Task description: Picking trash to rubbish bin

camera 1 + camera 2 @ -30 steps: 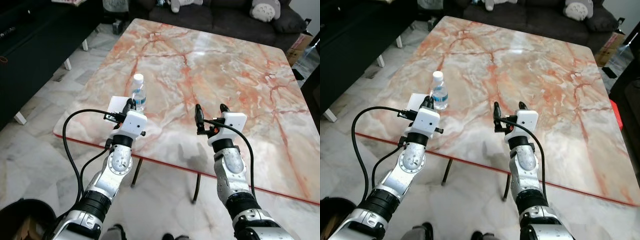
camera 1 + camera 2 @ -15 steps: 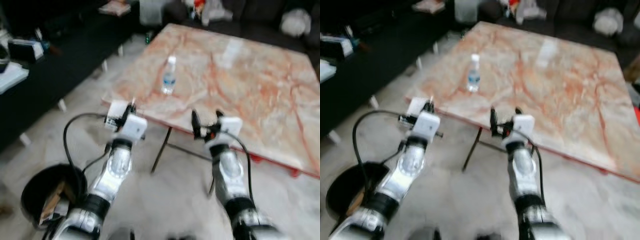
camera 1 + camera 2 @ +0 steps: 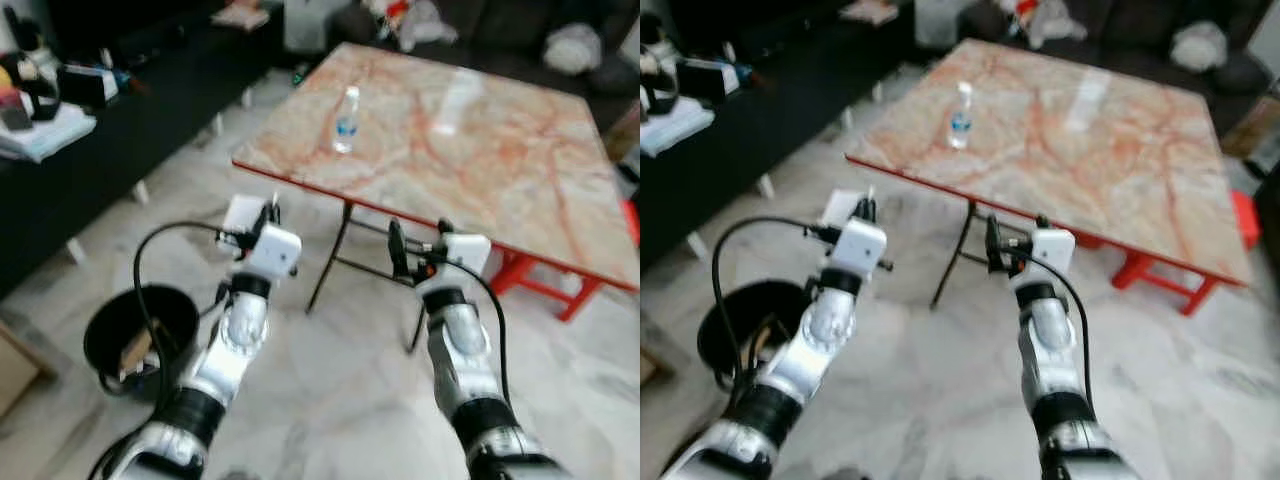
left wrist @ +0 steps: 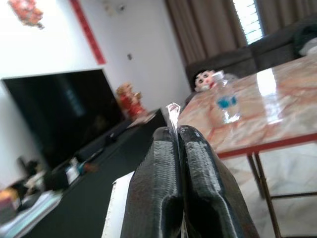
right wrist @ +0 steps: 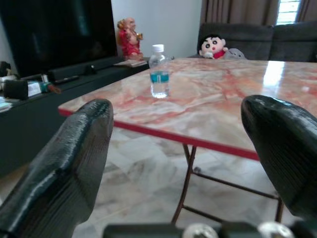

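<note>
- Left eye view: marble-topped table [image 3: 480, 120] with red edge stood ahead on the pale floor; a water bottle [image 3: 345, 120] stood upright on it near its left edge, towards the near left corner; the left gripper [image 3: 262, 212] was held out over the floor, short of the table's near left corner, fingers clenched on a flat white piece of paper [image 3: 243, 212]; a black rubbish bin [image 3: 138, 330] stood on the floor to the left of the left arm, with cardboard-like scraps inside; the right gripper [image 3: 418, 232] was held out beside the table's near edge, fingers spread and holding nothing.
- Right eye view: same layout; the paper [image 3: 842, 206] just beyond the left gripper [image 3: 862, 212]; the bin [image 3: 740, 320] low at left; the bottle [image 3: 960, 115] on the table [image 3: 1110, 150]; the right gripper [image 3: 1018, 228] before the table's legs.
- Left wrist view: two black fingers [image 4: 158, 168] pressed together with the paper's white edge [image 4: 119, 208] between and beside them; the bottle [image 4: 225, 99] on the table [image 4: 267, 119] beyond.
- Right wrist view: fingers [image 5: 74, 163] wide apart, empty; the bottle [image 5: 158, 77] upright on the table [image 5: 223, 114], near its corner.
</note>
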You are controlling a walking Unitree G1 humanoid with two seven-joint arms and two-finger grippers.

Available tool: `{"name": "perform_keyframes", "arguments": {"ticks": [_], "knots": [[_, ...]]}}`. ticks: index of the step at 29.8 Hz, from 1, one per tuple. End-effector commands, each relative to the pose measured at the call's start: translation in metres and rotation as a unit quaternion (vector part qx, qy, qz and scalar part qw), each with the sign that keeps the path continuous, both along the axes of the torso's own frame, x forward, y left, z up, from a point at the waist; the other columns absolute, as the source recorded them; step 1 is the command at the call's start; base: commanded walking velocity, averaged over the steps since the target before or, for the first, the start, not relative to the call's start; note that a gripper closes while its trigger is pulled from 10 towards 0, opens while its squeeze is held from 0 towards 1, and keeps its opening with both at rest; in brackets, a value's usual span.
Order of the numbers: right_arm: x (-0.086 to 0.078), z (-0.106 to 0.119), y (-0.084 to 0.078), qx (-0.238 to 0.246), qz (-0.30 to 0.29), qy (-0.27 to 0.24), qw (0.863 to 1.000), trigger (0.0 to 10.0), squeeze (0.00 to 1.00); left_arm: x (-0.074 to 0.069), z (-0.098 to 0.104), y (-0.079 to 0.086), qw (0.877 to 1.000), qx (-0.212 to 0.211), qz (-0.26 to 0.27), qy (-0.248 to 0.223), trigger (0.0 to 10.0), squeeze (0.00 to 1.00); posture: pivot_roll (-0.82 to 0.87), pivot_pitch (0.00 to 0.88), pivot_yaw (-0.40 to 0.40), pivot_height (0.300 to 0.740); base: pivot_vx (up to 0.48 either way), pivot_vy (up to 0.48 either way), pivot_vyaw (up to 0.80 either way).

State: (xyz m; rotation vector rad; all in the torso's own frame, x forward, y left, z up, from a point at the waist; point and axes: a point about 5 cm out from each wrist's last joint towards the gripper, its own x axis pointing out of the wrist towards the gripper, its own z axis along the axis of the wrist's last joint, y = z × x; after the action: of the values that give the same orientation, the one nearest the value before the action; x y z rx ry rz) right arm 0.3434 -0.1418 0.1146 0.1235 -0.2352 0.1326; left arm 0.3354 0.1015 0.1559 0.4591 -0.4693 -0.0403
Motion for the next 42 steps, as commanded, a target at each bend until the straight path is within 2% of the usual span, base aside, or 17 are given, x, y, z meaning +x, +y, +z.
{"name": "perform_keyframes", "arguments": {"ticks": [1,8,12,17,19,22,23,24,25,26,27,28,30,31,32,34,42], "knots": [[0.000,-0.002,-0.005,-0.005,-0.005,0.008,1.000,10.0,0.00,0.001,-0.006,0.000,1.000,-0.006,0.004,0.023,10.0,0.00,0.10,0.082,-0.134,0.740,0.000,0.000,0.00],[-0.001,-0.004,-0.009,-0.009,-0.009,0.015,1.000,10.0,0.00,0.004,-0.013,0.003,0.999,-0.015,0.006,0.049,10.0,0.00,0.10,0.088,-0.136,0.740,0.000,0.000,0.00],[-0.004,-0.029,-0.027,-0.046,-0.021,0.093,0.994,10.0,0.00,0.012,-0.050,0.011,0.978,-0.080,-0.001,0.190,10.0,0.00,0.09,0.100,-0.139,0.740,0.000,0.000,0.00],[-0.015,-0.057,-0.055,-0.086,-0.065,0.182,0.977,10.0,0.00,0.007,-0.080,0.021,0.958,-0.081,-0.005,0.274,10.0,0.00,0.08,0.104,-0.140,0.740,0.000,0.000,0.00],[-0.035,-0.084,-0.075,-0.096,-0.085,0.259,0.957,10.0,0.00,-0.005,-0.109,0.033,0.937,-0.060,0.016,0.345,10.0,0.00,0.08,0.104,-0.140,0.740,0.000,0.000,0.00],[-0.040,-0.091,-0.079,-0.100,-0.088,0.278,0.951,10.0,0.00,-0.008,-0.115,0.035,0.932,-0.064,0.018,0.357,10.0,0.00,0.08,0.104,-0.140,0.740,0.000,0.000,0.00],[-0.051,-0.104,-0.086,-0.104,-0.097,0.312,0.940,10.0,0.00,-0.014,-0.125,0.039,0.923,-0.057,0.021,0.381,10.0,0.00,0.08,0.111,-0.146,0.740,0.000,0.000,0.00],[-0.071,-0.123,-0.094,-0.102,-0.108,0.364,0.919,10.0,0.00,-0.025,-0.142,0.045,0.902,-0.048,0.025,0.429,10.0,0.00,0.07,0.112,-0.147,0.740,0.000,0.000,0.00],[-0.081,-0.131,-0.097,-0.097,-0.111,0.385,0.911,10.0,0.00,-0.031,-0.150,0.049,0.890,-0.056,0.031,0.452,10.0,0.00,0.07,0.112,-0.147,0.740,0.000,0.000,0.00],[-0.081,-0.131,-0.097,-0.097,-0.111,0.385,0.911,10.0,0.00,-0.031,-0.150,0.049,0.890,-0.056,0.031,0.452,10.0,0.00,0.07,0.112,-0.147,0.740,0.000,0.000,0.00],[-0.095,-0.144,-0.098,-0.087,-0.110,0.414,0.899,10.0,0.00,-0.040,-0.161,0.058,0.868,-0.097,0.054,0.484,10.0,0.00,0.08,0.121,-0.153,0.740,0.000,0.000,0.00],[-0.099,-0.147,-0.098,-0.085,-0.109,0.422,0.896,10.0,0.00,-0.043,-0.165,0.060,0.861,-0.112,0.061,0.493,10.0,0.00,0.08,0.121,-0.153,0.740,0.000,0.000,0.00],[-0.110,-0.155,-0.096,-0.089,-0.107,0.443,0.885,10.0,0.00,-0.054,-0.175,0.066,0.848,-0.095,0.075,0.516,10.0,0.00,0.07,0.126,-0.152,0.740,0.000,0.000,0.00],[-0.119,-0.162,-0.094,-0.088,-0.104,0.458,0.878,10.0,0.00,-0.063,-0.183,0.067,0.842,-0.060,0.066,0.532,10.0,0.00,0.07,0.128,-0.150,0.740,0.000,0.000,0.00],[-0.119,-0.162,-0.094,-0.088,-0.104,0.458,0.878,10.0,0.00,-0.063,-0.183,0.067,0.842,-0.060,0.066,0.532,10.0,0.00,0.07,0.128,-0.150,0.740,0.000,0.000,0.00],[-0.127,-0.168,-0.094,-0.075,-0.111,0.473,0.871,10.0,0.00,-0.075,-0.193,0.063,0.834,-0.008,0.044,0.549,10.0,0.00,0.08,0.122,-0.147,0.740,0.000,0.000,0.00],[-0.132,-0.172,-0.089,-0.052,-0.121,0.473,0.871,10.0,0.00,-0.097,-0.210,0.062,0.811,-0.046,0.073,0.578,10.0,0.00,0.09,0.106,-0.150,0.740,0.000,0.000,0.35]]}}
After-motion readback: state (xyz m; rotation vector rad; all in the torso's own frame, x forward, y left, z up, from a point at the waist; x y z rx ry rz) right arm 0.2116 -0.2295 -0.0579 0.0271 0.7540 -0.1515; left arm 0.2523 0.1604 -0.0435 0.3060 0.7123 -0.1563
